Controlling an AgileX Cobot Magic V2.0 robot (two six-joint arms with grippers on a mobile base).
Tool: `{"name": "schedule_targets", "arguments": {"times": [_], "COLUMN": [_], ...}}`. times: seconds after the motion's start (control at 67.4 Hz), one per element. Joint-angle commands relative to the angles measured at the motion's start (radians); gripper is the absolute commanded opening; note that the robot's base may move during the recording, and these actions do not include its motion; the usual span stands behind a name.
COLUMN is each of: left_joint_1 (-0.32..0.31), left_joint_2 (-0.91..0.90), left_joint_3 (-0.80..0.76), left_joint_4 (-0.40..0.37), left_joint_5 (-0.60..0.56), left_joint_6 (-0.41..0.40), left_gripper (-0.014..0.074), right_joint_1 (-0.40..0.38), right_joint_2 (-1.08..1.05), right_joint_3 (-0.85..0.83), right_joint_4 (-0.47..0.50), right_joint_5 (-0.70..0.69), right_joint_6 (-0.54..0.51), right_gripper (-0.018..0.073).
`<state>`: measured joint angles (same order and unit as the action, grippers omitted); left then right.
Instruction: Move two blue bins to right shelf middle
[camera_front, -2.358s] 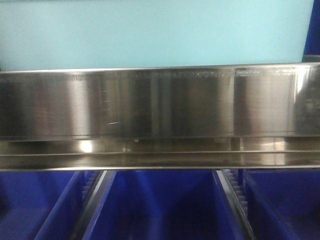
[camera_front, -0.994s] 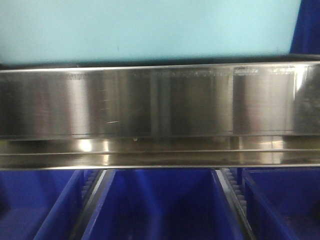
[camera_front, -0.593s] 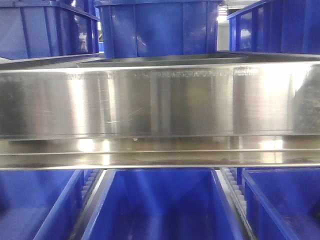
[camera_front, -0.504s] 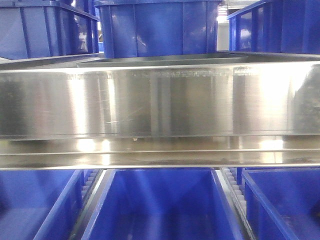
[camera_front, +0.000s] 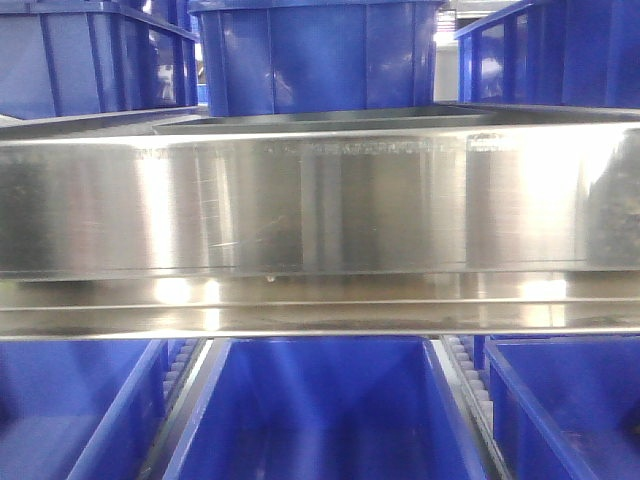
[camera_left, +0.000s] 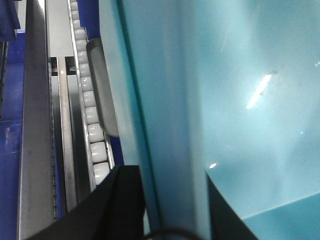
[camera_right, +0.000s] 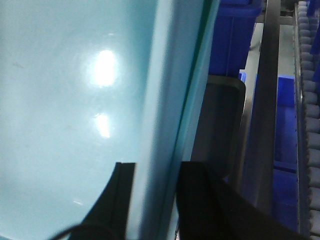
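Observation:
A pale sky-blue bin fills the left wrist view (camera_left: 235, 100) and the right wrist view (camera_right: 65, 100); I cannot tell whether it is one bin or two nested. My left gripper (camera_left: 175, 205) is shut on its thick left rim, one black finger (camera_left: 127, 200) outside and one inside. My right gripper (camera_right: 156, 200) is shut on its right rim in the same way. The bin does not show in the front view. The steel shelf tier with its broad brushed front rail (camera_front: 320, 200) spans the front view just ahead.
Royal-blue crates (camera_front: 320, 50) stand behind and above the rail, and others (camera_front: 320, 410) sit below it. A grey tray rim (camera_front: 320, 122) lies on the tier. White roller tracks (camera_left: 92, 125) (camera_right: 307, 75) and steel rails (camera_left: 35, 125) (camera_right: 267, 100) run beside the bin.
The pale blue bin that filled the top of the front view has left that view, uncovering the royal-blue crates behind the rail. The rail and lower crates have stayed put.

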<state>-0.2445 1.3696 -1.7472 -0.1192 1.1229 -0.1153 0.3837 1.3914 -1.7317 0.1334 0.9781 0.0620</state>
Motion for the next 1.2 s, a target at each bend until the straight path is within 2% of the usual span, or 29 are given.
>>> {"name": "schedule_targets", "arguments": {"times": [0.0,0.489,1.186], "left_joint_1": [0.000,0.000,0.000], "left_joint_2": [-0.022,-0.022,-0.022], "left_joint_3": [-0.019,-0.019,-0.019], "left_joint_4": [-0.035,-0.035,-0.035], "left_joint_5": [-0.055,-0.121,-0.371], "left_joint_6": [0.019,0.019,0.019], "left_gripper": [-0.0111,-0.0111,-0.0111], "right_joint_1": [-0.003,-0.003,-0.003], "right_joint_2": [-0.016,-0.016,-0.016], "right_joint_3": [-0.012,-0.012,-0.012], "right_joint_4": [0.009,0.009,0.009], "right_joint_5": [-0.058,-0.071,-0.071], "right_joint_6": [-0.026,-0.026,-0.026], "right_gripper": [-0.0154,-0.0154,-0.0154]}}
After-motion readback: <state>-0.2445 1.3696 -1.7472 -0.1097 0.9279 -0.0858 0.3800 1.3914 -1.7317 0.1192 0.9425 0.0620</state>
